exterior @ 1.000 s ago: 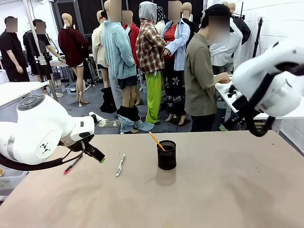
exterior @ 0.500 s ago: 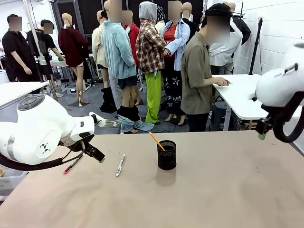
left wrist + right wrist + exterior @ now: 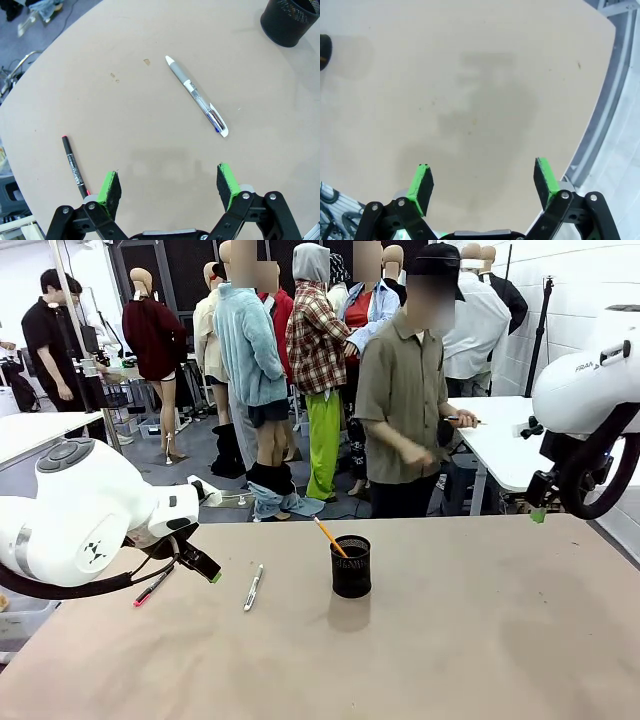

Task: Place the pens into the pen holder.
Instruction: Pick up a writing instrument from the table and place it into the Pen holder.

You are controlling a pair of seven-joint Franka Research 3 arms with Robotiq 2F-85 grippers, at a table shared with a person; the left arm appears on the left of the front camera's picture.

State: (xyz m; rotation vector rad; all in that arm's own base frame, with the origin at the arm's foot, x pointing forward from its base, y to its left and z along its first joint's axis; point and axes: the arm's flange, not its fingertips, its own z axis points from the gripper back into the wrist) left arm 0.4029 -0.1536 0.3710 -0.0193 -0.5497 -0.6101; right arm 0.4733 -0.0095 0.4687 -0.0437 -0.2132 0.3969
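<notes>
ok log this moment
left gripper open | right gripper open | orange pencil in pen holder | white pen, red-and-black pen on table

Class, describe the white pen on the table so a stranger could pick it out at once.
On the tan table, find the small black mesh cup near the middle. To its left, in the front view, lies the slim white and silver pen. It is pale, unlike the red-and-black pen farther left, and lies flat, unlike the orange pencil in the cup.

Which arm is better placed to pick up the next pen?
Left: the left gripper, open, hangs close to the white pen and the red-and-black pen. The right gripper hangs by the table's edge, far from both.
</notes>
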